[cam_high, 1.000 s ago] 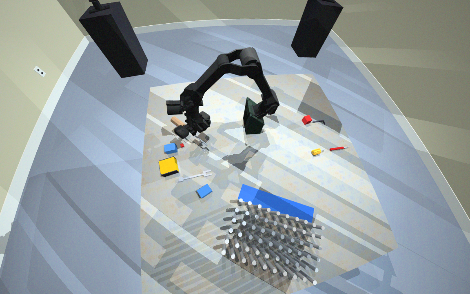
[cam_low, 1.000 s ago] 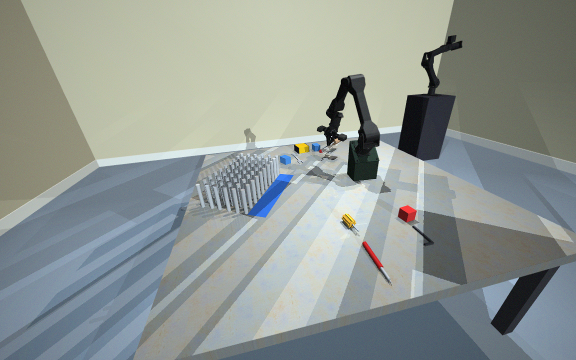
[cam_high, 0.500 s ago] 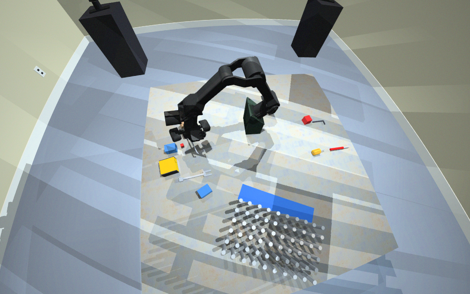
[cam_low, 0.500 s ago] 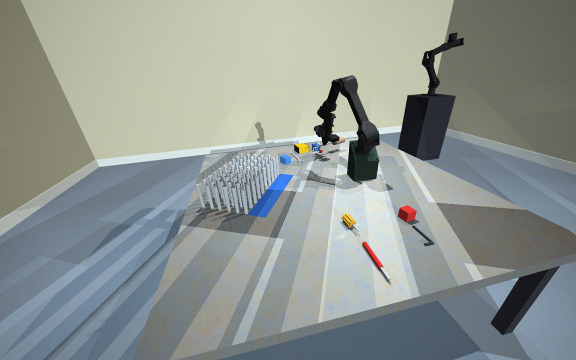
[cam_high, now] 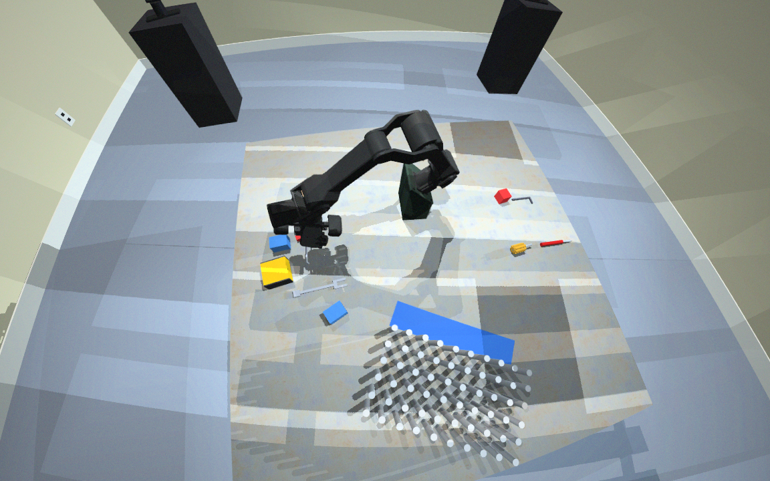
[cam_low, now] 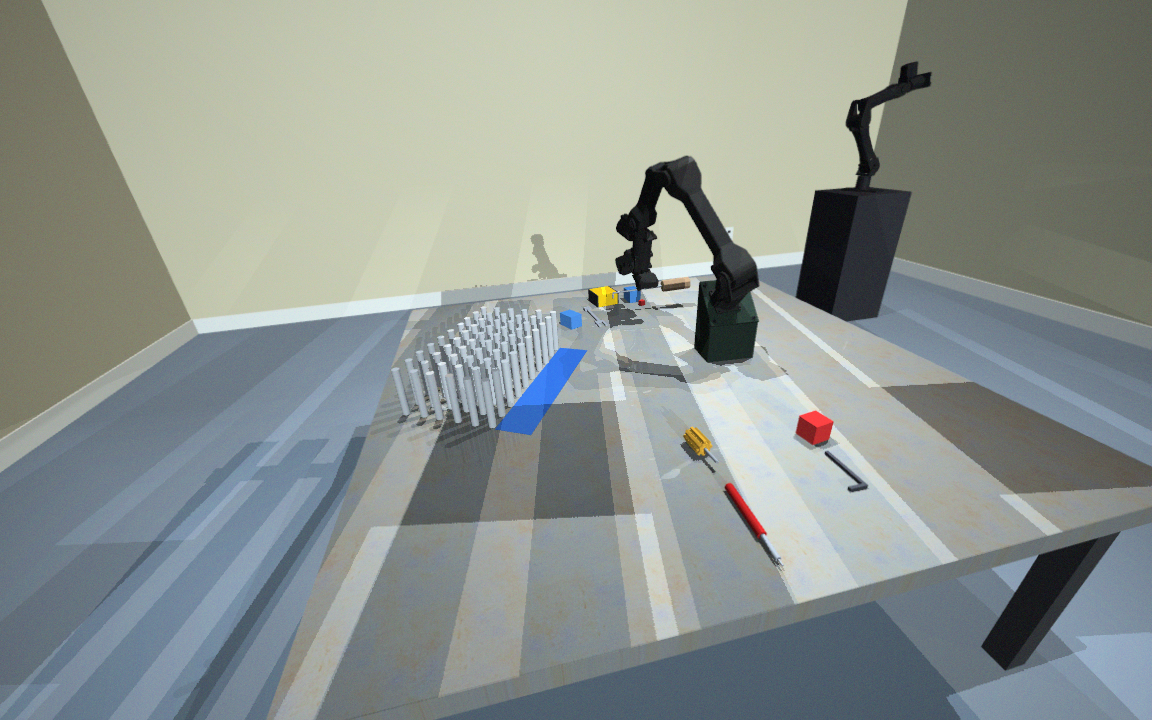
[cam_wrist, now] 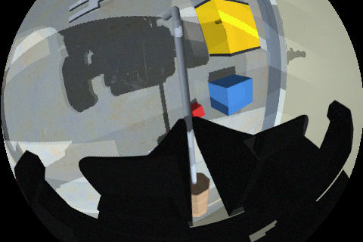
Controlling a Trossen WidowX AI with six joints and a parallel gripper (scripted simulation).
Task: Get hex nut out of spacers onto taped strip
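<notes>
My gripper (cam_high: 314, 241) (cam_low: 639, 279) (cam_wrist: 187, 122) is shut on the grey shaft of a hook tool (cam_wrist: 181, 64). The tool's bent tip points away from the hand, and its wooden handle (cam_wrist: 200, 200) (cam_low: 675, 284) is behind the fingers. The hand is above the table's left part, away from the spacers. The metal spacers (cam_high: 447, 381) (cam_low: 399, 391) stand in a dense field. The blue taped strip (cam_high: 436, 329) (cam_low: 544, 394) lies along the field's robot-side edge. I cannot make out the hex nut in any view.
Near the hand are a yellow box (cam_high: 276, 270) (cam_wrist: 238, 26), a blue block (cam_high: 279, 242) (cam_wrist: 231, 94), a small red cube (cam_wrist: 197, 110) and a fork-ended tool (cam_high: 317, 288). Another blue block (cam_high: 333, 312) lies nearer the field. Screwdrivers, a hex key and a red block (cam_low: 814, 428) lie far right.
</notes>
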